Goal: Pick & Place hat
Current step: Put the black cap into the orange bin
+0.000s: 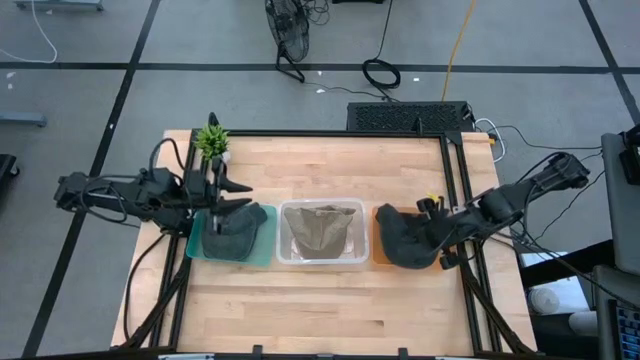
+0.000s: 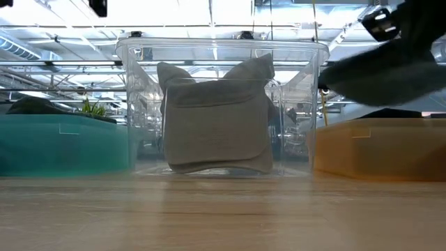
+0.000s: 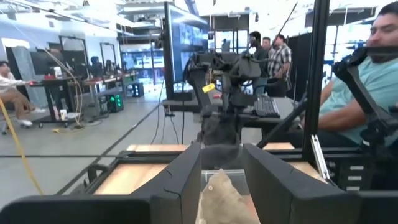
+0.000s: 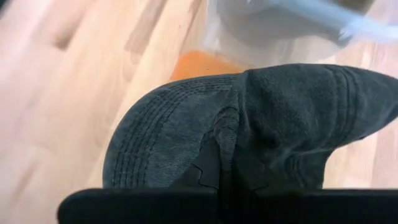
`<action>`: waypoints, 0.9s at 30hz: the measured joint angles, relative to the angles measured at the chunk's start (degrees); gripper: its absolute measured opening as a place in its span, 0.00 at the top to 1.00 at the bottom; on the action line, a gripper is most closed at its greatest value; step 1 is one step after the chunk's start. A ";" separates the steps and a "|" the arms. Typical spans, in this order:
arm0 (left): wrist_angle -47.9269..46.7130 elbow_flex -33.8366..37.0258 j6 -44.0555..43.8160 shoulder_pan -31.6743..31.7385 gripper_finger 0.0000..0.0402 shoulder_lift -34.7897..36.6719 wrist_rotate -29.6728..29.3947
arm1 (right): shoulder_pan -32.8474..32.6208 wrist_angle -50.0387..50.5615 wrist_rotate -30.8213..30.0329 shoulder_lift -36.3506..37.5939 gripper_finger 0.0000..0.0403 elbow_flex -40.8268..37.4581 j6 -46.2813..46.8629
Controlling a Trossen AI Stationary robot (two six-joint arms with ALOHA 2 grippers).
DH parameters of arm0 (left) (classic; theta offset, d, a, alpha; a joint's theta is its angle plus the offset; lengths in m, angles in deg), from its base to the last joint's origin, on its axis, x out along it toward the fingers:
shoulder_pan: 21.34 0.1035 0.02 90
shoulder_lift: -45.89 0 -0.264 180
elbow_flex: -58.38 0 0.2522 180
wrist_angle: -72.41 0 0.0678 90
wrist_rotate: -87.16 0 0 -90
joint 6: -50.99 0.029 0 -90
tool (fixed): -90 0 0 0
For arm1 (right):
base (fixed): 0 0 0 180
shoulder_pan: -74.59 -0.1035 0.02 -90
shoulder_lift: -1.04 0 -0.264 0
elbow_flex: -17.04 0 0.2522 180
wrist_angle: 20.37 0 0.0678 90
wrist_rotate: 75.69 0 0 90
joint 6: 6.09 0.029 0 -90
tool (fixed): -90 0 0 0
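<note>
Right wrist view, dark hat (image 4: pixel 249 124) in right gripper (image 4: pixel 227 186)

3 soft fabric caps: 1 dark grey cap (image 1: pixel 236 226), 1 khaki tan cap (image 1: pixel 322 232), 1 charcoal grey stitched cap (image 1: pixel 404 236). 3 shallow plastic bins on 1 pale wooden desk (image 1: pixel 320 310): 1 teal bin (image 1: pixel 262 254), 1 clear bin (image 1: pixel 290 256), 1 orange bin (image 1: pixel 378 258). 1 small green potted plant (image 1: pixel 211 141). 2 dark robot arms, 1 hand each: left hand (image 1: pixel 236 194), right hand (image 1: pixel 436 240).
</note>
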 joint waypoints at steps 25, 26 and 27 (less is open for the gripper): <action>4.14 3.26 0.46 0.00 0.68 3.13 -0.39 | 2.03 -3.67 -1.66 -0.39 0.96 -7.35 -2.60; 4.14 3.26 0.46 0.00 0.68 3.13 -0.39 | 2.03 -3.67 -1.66 -0.39 0.95 -7.33 -2.61; 4.14 3.26 0.44 0.00 0.68 3.13 -0.39 | 2.03 -3.67 -1.68 -0.39 0.94 -7.33 -2.59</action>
